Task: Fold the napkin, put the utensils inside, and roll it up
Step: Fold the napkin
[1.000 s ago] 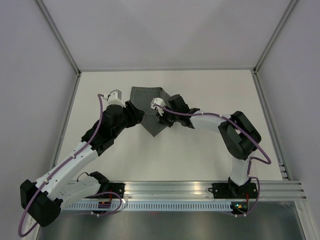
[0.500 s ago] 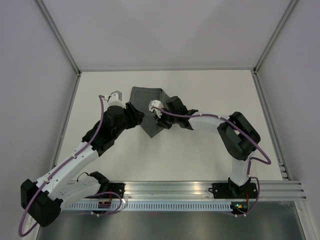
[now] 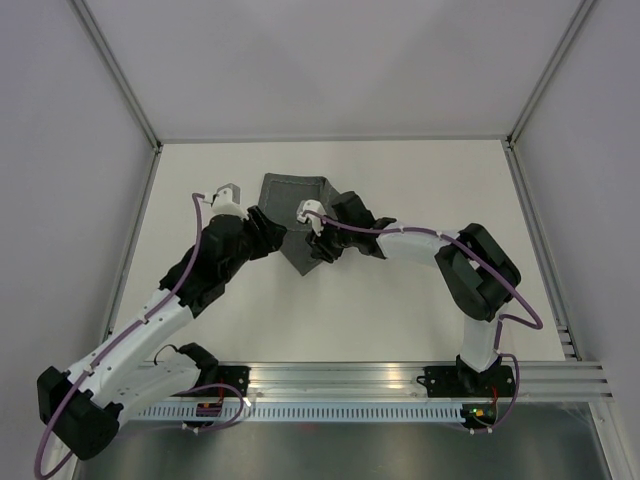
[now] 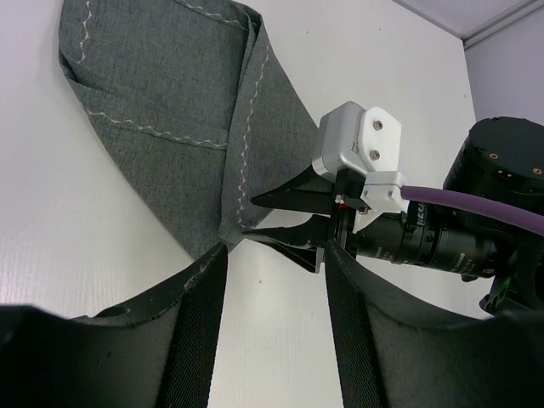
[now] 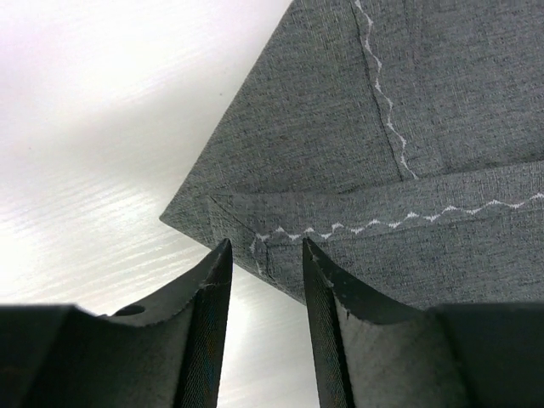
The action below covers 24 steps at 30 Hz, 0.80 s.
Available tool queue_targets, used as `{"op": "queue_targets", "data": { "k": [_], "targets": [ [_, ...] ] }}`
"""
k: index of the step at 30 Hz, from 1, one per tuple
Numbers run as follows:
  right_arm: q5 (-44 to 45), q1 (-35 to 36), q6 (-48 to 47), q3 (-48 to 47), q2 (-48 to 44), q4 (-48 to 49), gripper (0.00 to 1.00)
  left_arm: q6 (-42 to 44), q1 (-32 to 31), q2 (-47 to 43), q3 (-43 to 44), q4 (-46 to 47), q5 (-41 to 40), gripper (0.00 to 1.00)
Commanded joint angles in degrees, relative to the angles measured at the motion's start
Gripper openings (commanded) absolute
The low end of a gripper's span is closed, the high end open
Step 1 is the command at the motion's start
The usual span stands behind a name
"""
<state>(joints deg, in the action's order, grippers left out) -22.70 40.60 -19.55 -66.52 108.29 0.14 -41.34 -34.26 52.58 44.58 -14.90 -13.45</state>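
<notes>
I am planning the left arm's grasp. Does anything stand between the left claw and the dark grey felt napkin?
No loose object does. Only a strip of white table lies between the left claw and the near corner of the folded dark grey felt napkin. However, the right claw sits at that same corner, jaws apart.

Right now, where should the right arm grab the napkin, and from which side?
Grip the napkin at its pointed corner, where the stitched flap's layers stack. Come in low from the point's side, where the right fingers face it; elsewhere it lies flat.
</notes>
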Motion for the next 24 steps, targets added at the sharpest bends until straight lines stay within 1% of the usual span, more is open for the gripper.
{"op": "queue_targets", "data": {
  "k": [1, 2, 3, 4, 8, 11, 14, 16, 19, 20, 23, 24],
  "targets": [
    [-4.11, 0.36, 1.36, -3.17, -0.45, 0.21, 0.45, -1.11, -0.19, -1.33, -0.89, -0.13, -1.14, 0.55],
    [-4.46, 0.18, 1.71, -3.52, -0.45, 0.04, 0.46, -1.20, -0.19, -1.34, -0.98, -0.13, -1.22, 0.56],
    [-5.07, 0.27, 2.06, -3.70, -0.62, 0.03, 0.50, -1.28, -0.19, -1.86, -1.07, -0.22, -1.31, 0.56],
    [-5.34, 0.27, 2.50, -3.96, -0.71, 0.12, 0.51, -1.28, -0.19, -1.95, -1.25, -0.13, -1.40, 0.57],
    [-5.43, 0.18, 4.34, -5.63, -1.06, -2.33, 0.53, -1.20, -0.19, -2.39, -1.34, -0.22, -1.66, 0.58],
    [-5.25, -1.39, 6.45, -7.56, -1.42, -3.48, 0.56, -1.46, -0.19, -1.69, -1.42, -0.13, -2.01, 0.59],
    [-4.99, -5.17, 8.12, -10.28, -0.89, -5.67, 0.56, -2.07, -0.10, -0.02, -2.04, 0.83, -2.54, 0.59],
    [-3.68, -8.51, 8.30, -11.43, -0.45, -7.42, 0.56, -2.43, 0.16, 1.20, -2.82, 3.11, -2.98, 0.59],
    [-0.08, -11.85, 8.74, -13.98, 0.51, -9.80, 0.56, -3.22, 1.30, 5.94, -2.04, 5.92, -2.98, 0.54],
    [1.76, -12.64, 8.91, -15.03, 0.87, -10.42, 0.56, -3.74, 1.91, 9.18, -1.60, 6.54, -2.72, 0.51],
    [2.57, -15.19, 8.21, -17.06, 3.15, -12.71, 0.56, -5.32, 6.39, 13.94, -0.11, 8.91, 0.43, 0.42],
    [2.75, -15.98, 7.34, -17.76, 4.81, -13.49, 0.58, -5.85, 9.44, 16.31, -0.02, 9.61, 2.62, 0.40]
  ]
}}
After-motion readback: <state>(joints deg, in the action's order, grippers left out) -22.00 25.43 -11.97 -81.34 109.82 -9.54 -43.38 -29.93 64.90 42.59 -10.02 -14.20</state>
